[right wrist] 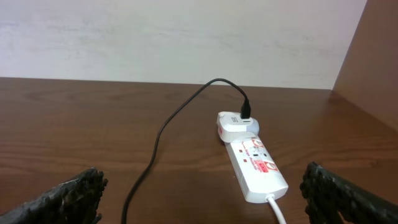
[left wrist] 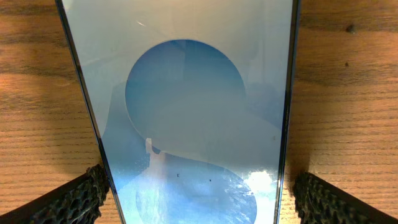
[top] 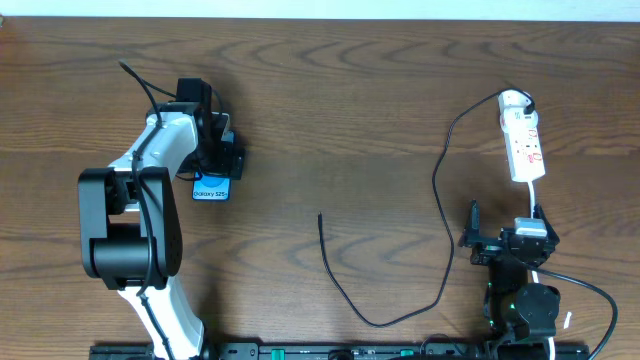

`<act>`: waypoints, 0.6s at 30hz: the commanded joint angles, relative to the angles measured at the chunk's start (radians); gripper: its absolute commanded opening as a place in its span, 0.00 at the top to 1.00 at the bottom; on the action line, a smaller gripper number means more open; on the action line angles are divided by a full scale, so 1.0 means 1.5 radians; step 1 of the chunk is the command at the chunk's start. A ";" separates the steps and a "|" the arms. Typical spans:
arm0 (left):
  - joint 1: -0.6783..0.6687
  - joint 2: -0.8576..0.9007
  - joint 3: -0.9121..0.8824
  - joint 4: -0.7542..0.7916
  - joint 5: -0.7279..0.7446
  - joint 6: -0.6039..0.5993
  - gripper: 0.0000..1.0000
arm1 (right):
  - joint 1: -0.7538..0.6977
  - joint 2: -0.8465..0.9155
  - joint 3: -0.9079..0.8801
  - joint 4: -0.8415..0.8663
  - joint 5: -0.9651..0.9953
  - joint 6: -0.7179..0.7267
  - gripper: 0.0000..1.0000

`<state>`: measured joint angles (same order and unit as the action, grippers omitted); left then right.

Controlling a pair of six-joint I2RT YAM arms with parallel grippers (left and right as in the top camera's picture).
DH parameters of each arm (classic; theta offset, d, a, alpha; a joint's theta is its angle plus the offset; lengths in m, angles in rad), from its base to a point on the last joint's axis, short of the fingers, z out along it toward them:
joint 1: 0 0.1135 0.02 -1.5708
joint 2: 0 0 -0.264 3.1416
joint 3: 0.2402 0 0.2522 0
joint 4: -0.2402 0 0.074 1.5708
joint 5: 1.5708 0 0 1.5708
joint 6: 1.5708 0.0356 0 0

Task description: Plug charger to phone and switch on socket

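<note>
The phone (top: 211, 188) lies flat on the table at the left, its blue screen showing "Galaxy S25". My left gripper (top: 214, 160) is low over it and open. In the left wrist view the phone (left wrist: 193, 106) fills the frame between my left gripper's (left wrist: 199, 200) fingers, with wood showing at the right finger. The white socket (top: 524, 145) lies at the far right. The black charger cable (top: 440, 200) runs from a white adapter (top: 515, 100) on it, and its plug tip (top: 320, 216) lies free mid-table. My right gripper (top: 505, 225) is open and empty, just short of the socket (right wrist: 256, 165).
The socket's white cord (right wrist: 277, 208) runs back toward my right arm. The charger cable (right wrist: 158, 140) curves across the table left of the socket. A pale wall rises behind the table's far edge.
</note>
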<state>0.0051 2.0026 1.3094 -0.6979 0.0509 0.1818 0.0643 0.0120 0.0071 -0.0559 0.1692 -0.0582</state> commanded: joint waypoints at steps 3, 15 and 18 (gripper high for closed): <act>0.000 0.012 -0.001 0.006 -0.017 0.004 0.02 | 0.005 -0.005 -0.001 -0.003 0.003 0.008 0.01; 0.000 0.012 -0.001 0.005 -0.017 0.004 0.02 | 0.005 -0.005 -0.001 -0.003 0.003 0.008 0.01; 0.000 0.012 -0.001 0.001 -0.017 0.003 0.02 | 0.005 -0.005 -0.001 -0.003 0.003 0.008 0.01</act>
<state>0.0051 2.0026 1.3094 -0.6918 0.0509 0.1818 0.0643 0.0120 0.0071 -0.0559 0.1692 -0.0582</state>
